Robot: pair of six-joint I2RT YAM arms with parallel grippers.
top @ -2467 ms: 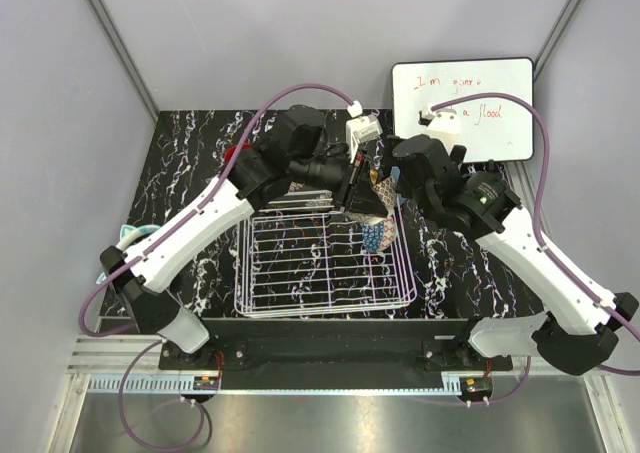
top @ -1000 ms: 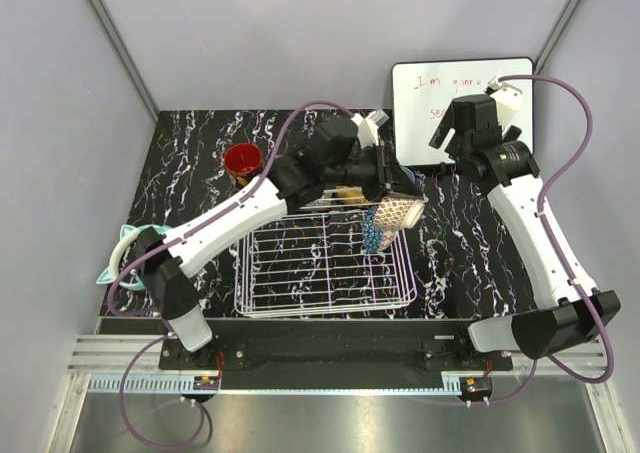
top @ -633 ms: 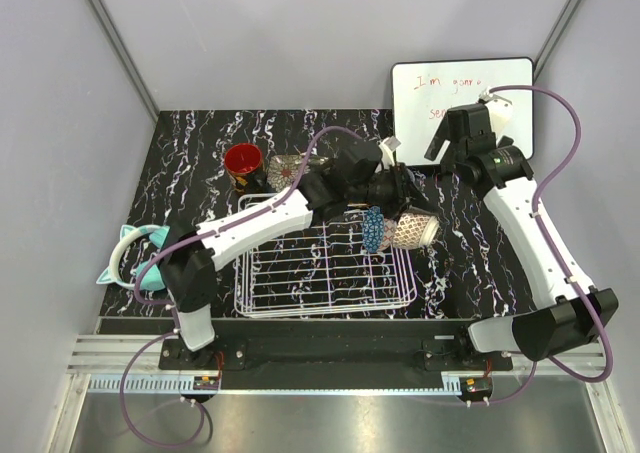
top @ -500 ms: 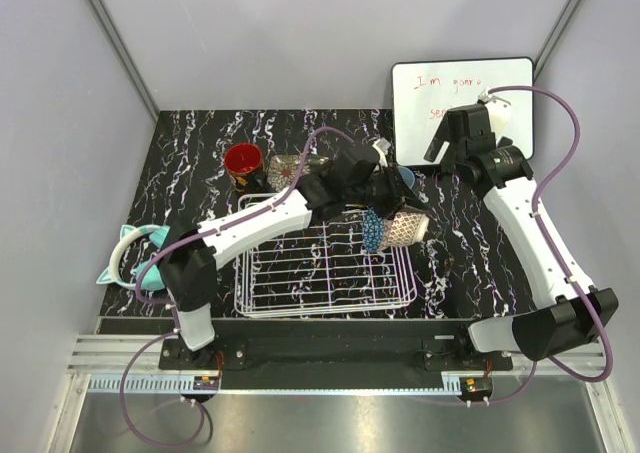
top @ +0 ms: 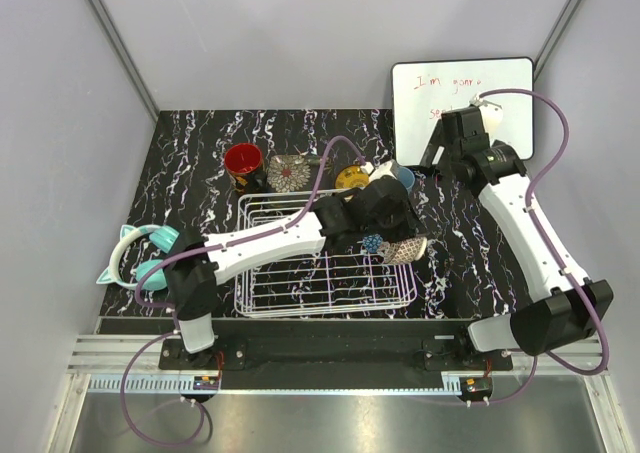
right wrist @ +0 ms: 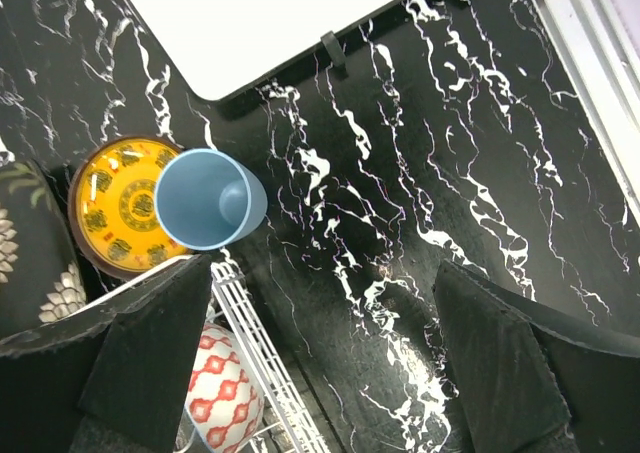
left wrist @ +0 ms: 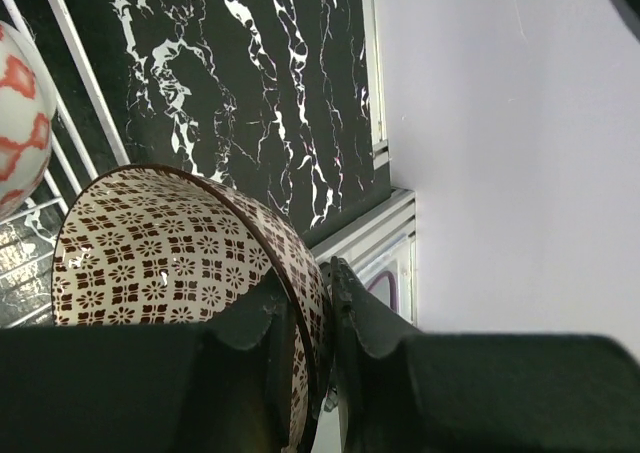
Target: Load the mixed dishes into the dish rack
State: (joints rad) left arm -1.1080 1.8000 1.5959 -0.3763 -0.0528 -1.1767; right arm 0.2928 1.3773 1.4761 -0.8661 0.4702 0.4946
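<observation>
Left wrist, beige-brown bowl rim-first in left pincer (clamped, tilted)

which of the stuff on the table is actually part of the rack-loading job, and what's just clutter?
Job: dish rack, brown patterned bowl (rim pinched by left gripper), blue patterned bowl, yellow plate, floral saucer, red mug, light blue cup.
Just lying about: whiteboard, teal rounded objects.
</observation>
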